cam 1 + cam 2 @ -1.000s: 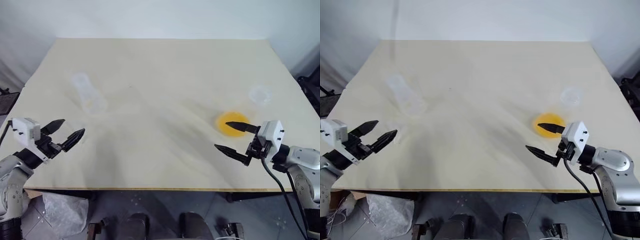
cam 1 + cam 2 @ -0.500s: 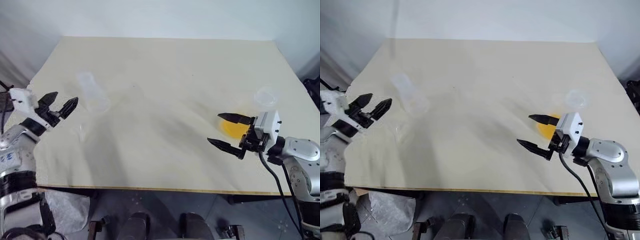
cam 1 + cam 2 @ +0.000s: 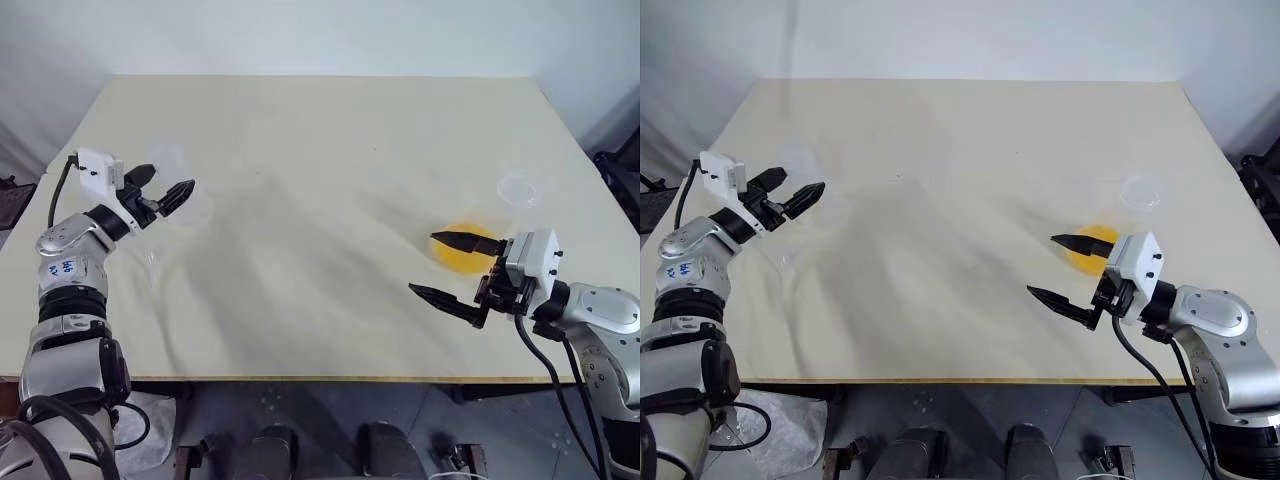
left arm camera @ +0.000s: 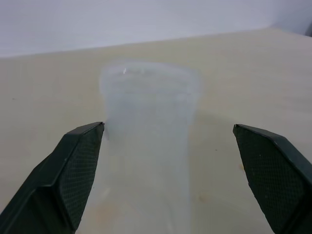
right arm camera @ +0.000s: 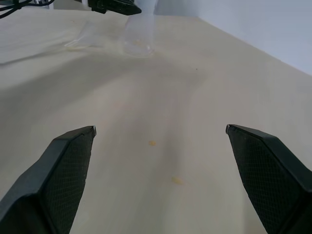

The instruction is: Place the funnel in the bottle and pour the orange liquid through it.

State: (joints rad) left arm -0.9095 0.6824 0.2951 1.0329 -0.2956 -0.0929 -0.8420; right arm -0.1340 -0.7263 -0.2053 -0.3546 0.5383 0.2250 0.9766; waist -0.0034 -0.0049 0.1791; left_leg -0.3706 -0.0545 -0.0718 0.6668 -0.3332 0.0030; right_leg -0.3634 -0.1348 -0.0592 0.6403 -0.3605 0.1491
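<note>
The clear conical bottle (image 4: pixel 148 161) stands upright at the table's left, and my open left gripper (image 3: pixel 171 177) is level at its neck with a finger on either side. The small clear funnel (image 3: pixel 152 262) lies on the table just nearer than the bottle, also seen beside it as the funnel (image 5: pixel 82 40). The orange liquid (image 3: pixel 460 261) shows as a round patch in the base of a clear lipped flask (image 3: pixel 519 188) at the right. My right gripper (image 3: pixel 421 263) hovers open and empty just in front of that flask, pointing left across the table.
The beige table (image 3: pixel 320 130) is bare in the middle and at the back. A few small orange drips mark the surface in front of the right gripper. The table's front edge lies close below both arms.
My left arm has risen and reached forward from the table's front left edge until its open fingers flank the bottle. The right gripper has shifted slightly left and stays open.
</note>
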